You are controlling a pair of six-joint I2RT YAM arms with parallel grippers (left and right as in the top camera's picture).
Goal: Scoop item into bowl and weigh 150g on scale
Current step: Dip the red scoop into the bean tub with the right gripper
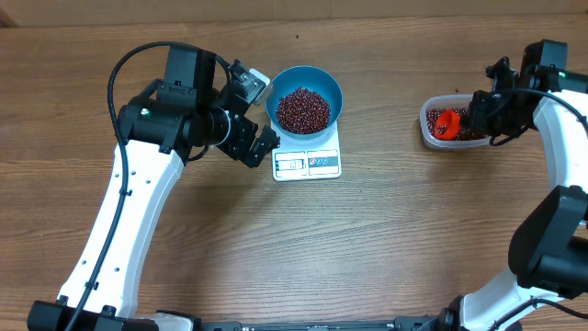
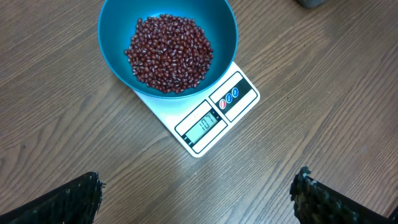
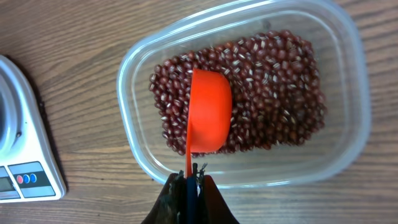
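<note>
The blue bowl (image 1: 304,75) stands on the white scale (image 1: 308,164) and holds a heap of dark red beans (image 1: 303,109). In the left wrist view the bowl (image 2: 115,56), its beans (image 2: 169,53) and the scale (image 2: 214,124) with a lit display lie ahead of my left gripper (image 2: 199,186). That gripper (image 1: 262,145) is open wide over bare wood, left of the scale. My right gripper (image 3: 194,171) is shut on the thin handle of an orange scoop (image 3: 208,112), whose cup rests on the beans (image 3: 273,93) in the clear tub (image 3: 134,68).
The clear plastic tub (image 1: 428,134) sits at the far right of the wooden table, well apart from the scale. A corner of the scale (image 3: 28,168) shows at the left edge of the right wrist view.
</note>
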